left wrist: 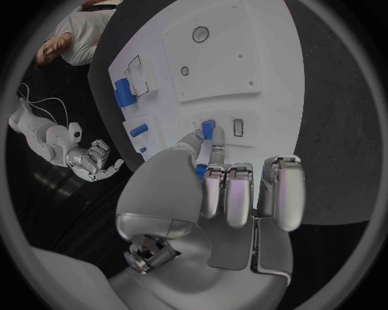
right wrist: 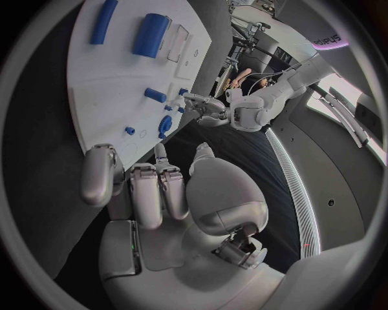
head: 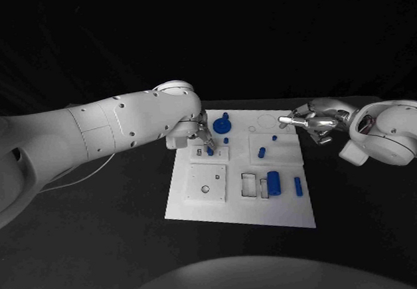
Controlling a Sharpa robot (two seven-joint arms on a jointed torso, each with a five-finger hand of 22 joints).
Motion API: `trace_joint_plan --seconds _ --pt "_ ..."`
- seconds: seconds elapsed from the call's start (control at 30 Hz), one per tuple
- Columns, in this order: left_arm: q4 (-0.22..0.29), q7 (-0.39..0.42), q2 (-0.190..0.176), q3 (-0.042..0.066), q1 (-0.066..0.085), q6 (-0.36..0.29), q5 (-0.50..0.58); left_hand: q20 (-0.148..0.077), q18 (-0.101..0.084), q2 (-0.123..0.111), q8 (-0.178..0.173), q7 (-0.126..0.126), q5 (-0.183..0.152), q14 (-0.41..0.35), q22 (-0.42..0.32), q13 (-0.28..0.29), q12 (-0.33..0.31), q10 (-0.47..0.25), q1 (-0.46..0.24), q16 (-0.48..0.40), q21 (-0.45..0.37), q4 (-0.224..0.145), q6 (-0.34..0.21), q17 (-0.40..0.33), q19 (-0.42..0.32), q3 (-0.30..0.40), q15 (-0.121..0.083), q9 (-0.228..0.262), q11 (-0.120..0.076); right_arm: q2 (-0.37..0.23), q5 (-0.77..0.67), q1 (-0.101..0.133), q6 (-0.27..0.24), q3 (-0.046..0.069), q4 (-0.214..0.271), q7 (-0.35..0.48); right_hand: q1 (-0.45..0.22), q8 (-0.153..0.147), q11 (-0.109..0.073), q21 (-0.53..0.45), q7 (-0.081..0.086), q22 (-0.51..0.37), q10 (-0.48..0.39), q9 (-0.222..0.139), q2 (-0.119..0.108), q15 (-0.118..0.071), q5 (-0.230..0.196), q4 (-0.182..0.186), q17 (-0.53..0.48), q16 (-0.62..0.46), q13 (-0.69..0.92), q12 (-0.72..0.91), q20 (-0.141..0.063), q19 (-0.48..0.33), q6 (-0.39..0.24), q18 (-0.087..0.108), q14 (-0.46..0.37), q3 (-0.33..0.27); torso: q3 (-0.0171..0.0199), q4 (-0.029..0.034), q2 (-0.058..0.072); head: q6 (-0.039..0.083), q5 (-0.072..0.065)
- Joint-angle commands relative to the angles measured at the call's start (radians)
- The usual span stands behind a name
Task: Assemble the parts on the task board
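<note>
The left hand pinches a small blue part and holds it down on the far left part of the task board. The right hand is just past the board's far right corner, fingers curled, holding nothing.

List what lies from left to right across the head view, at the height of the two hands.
Left hand pinching a small blue part → blue gear-like part → short blue peg on the white board → right hand.
</note>
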Motion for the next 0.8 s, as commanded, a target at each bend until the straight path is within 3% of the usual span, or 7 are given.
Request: trace_joint_plan --seconds 0.03,0.6,0.8 --pt "-0.001 -0.112 0.004 0.0 -0.002 0.026 0.0 -0.007 0.009 -0.003 0.0 -0.004 -0.008 0.105 0.16 0.263 0.0 0.106 0.004 0.002 -0.007 0.001 -0.006 0.263 -0.004 0.009 -0.004 0.002 -0.003 0.001 -0.007 -0.001 0.016 0.0 0.0 0.011 0.01 0.001 0.009 -0.004 0.002 0.159 0.104 -0.001 0.0 0.008 0.006 -0.002 0.19 -0.006 0.262 0.004 0.003 -0.007 0.003 0.01 0.041 -0.005 0.0003 0.0001 0.0 0.0 0.001" --pt "-0.028 -0.123 0.022 -0.004 -0.016 0.055 -0.016 -0.002 0.012 -0.007 -0.019 0.006 -0.081 0.105 0.15 0.263 0.0 0.106 -0.026 0.002 -0.019 0.009 -0.021 0.263 -0.016 0.023 0.002 0.011 0.005 -0.001 -0.007 -0.002 0.019 0.0 0.002 0.01 0.01 0.001 0.009 -0.006 0.002 0.158 0.104 -0.001 0.0 0.008 0.006 -0.002 0.189 -0.006 0.262 0.004 0.003 -0.008 0.003 0.01 0.04 -0.005 0.0 -0.0014 0.002 0.0 -0.003" --pt "-0.03 -0.125 0.021 -0.004 -0.018 0.056 -0.03 0.004 0.013 -0.01 -0.033 0.018 -0.125 0.105 0.147 0.263 0.0 0.106 -0.057 0.002 -0.024 0.024 -0.051 0.263 -0.019 0.014 0.008 0.017 0.015 -0.002 -0.007 -0.002 0.021 0.0 0.002 0.01 0.01 0.001 0.009 -0.008 0.002 0.158 0.104 -0.001 0.0 0.008 0.006 -0.002 0.188 -0.007 0.262 0.004 0.003 -0.01 0.003 0.011 0.039 -0.006 0.0 -0.0005 0.001 0.0 -0.004"
